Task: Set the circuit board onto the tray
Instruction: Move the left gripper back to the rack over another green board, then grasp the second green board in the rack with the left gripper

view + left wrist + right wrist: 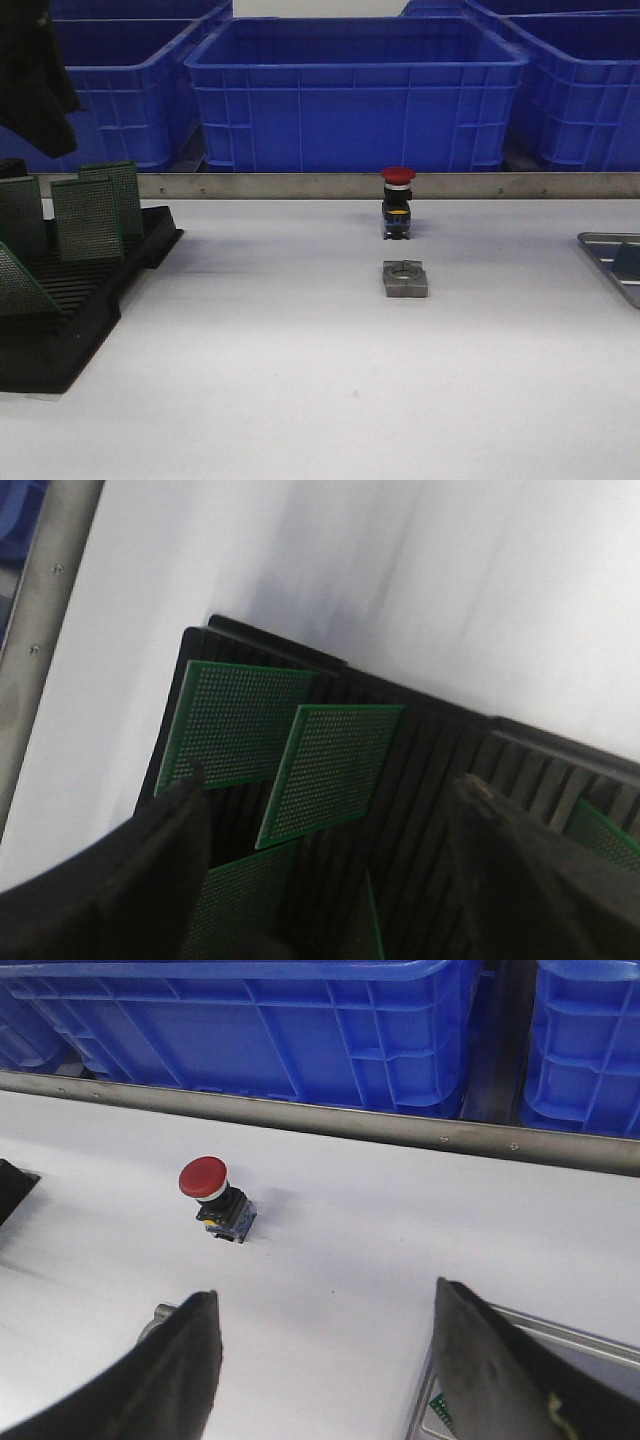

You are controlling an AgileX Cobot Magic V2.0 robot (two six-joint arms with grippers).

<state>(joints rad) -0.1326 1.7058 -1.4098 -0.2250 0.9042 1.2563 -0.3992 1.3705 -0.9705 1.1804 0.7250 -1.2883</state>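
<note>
White table surface (300,400) fills the front view, with big blue bins (355,95) standing behind a metal rail at the far edge. On the left side a black slotted rack (70,300) holds several green circuit boards (88,218), most upright on their edges in the slots, the one at the near left end leaning over. The tray (612,262) lies at the far right edge of the table, well apart from the rack, and only its corner shows. Between them stand a red push button (397,203) and a grey square part (405,279). The left gripper (330,880) hovers above the rack with its fingers spread wide and nothing between them; the nearest board (330,770) stands just ahead of the fingertips, its flat face turned across the opening. So the left arm is clearly nearer to the boards. The right gripper (325,1370) is also spread and empty, above the table beside the tray's rim (540,1325). No board is taken yet.
</note>
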